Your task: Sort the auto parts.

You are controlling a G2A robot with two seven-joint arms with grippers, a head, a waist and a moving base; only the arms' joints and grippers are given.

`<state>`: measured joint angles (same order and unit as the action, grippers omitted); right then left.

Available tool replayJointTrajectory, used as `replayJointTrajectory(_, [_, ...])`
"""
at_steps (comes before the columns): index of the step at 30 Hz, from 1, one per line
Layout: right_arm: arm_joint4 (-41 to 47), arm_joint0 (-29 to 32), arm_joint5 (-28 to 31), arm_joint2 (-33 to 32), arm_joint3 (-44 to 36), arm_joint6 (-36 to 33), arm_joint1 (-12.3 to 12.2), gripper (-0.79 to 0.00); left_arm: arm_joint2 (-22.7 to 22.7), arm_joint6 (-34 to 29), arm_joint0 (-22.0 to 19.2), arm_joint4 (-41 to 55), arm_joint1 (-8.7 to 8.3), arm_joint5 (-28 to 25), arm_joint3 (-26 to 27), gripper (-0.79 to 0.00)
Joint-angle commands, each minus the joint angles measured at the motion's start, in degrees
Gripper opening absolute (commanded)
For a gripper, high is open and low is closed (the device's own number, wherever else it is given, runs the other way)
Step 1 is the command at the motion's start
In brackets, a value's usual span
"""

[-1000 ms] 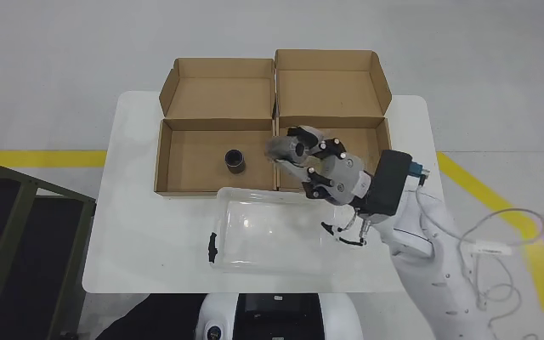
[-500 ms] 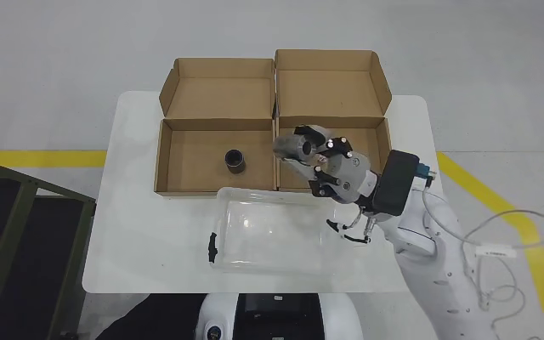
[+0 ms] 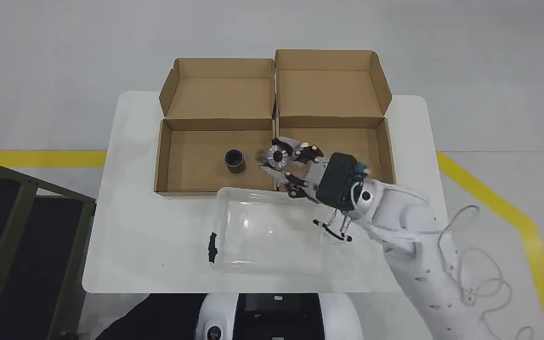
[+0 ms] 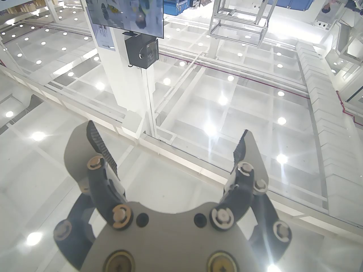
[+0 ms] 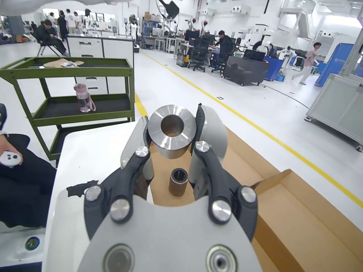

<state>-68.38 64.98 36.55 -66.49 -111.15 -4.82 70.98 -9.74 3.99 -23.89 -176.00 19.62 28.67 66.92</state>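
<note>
My right gripper [image 3: 279,158] clamped a silver ring [image 5: 172,142] over the left box [image 3: 191,174] wall, dark sleeve [image 3: 234,160] inside, clear tub [image 3: 263,234] at the table [image 3: 127,238] front edge, left gripper [image 4: 170,142] gaped.

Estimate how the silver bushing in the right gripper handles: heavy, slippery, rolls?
Thick-walled polished metal, so the silver bushing is probably stiff and heavy for its size. Its smooth curved side could slip in the right gripper. Set down on its side it would likely roll; on a flat end it should sit.

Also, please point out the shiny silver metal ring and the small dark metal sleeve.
shiny silver metal ring [image 5: 170,151]: right wrist view, on its side wall.
small dark metal sleeve [image 5: 178,185]: right wrist view, on its side wall.
</note>
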Motion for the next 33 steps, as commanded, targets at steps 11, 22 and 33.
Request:
replayJointTrajectory(11, [-3.8,-4.4,-1.8,6.3,10.2,-3.6,0.9,-0.785,0.0,0.0,0.0,0.0,0.00,0.0,0.0,0.000])
replayJointTrajectory(22, [-4.4,-11.9,-4.7,12.9,19.5,-8.6,2.8,-0.785,0.0,0.0,0.0,0.0,0.00,0.0,0.0,0.000])
replayJointTrajectory(33, [-3.8,-17.0,-7.4,17.5,25.1,-15.4,4.6,-0.785,0.0,0.0,0.0,0.0,0.00,0.0,0.0,0.000])
